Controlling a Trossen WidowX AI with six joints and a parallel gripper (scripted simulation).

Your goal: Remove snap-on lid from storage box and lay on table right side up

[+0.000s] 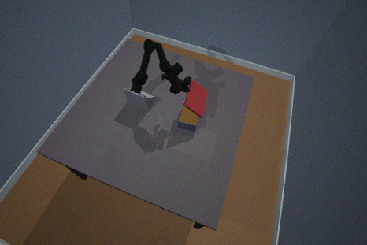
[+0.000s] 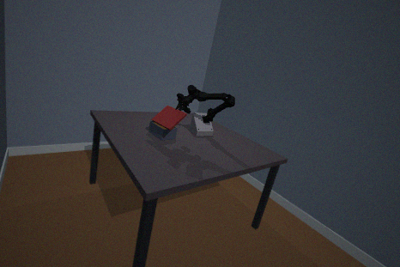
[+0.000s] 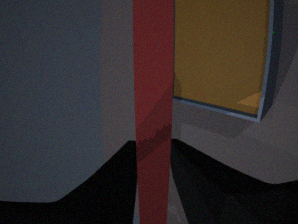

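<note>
The red lid [image 1: 196, 98] [image 2: 169, 118] [image 3: 153, 70] is off the storage box and held tilted above it, its edge between the fingertips. My gripper [image 1: 188, 87] [image 2: 177, 108] [image 3: 152, 147] is shut on the lid's edge on the side nearer the arm. The blue-grey storage box [image 1: 187, 126] [image 2: 162, 130] [image 3: 218, 109] stands upright on the table, with an orange-yellow inside that shows beside the lid in the wrist view. The lid hides part of the box in the top and exterior views; whether they touch I cannot tell.
The grey table [image 1: 118, 146] [image 2: 142, 160] carries the arm's pale wedge-shaped base [image 1: 139, 98] [image 2: 203, 126] to one side of the box. The table's edge lies beyond the box, on the side away from the base.
</note>
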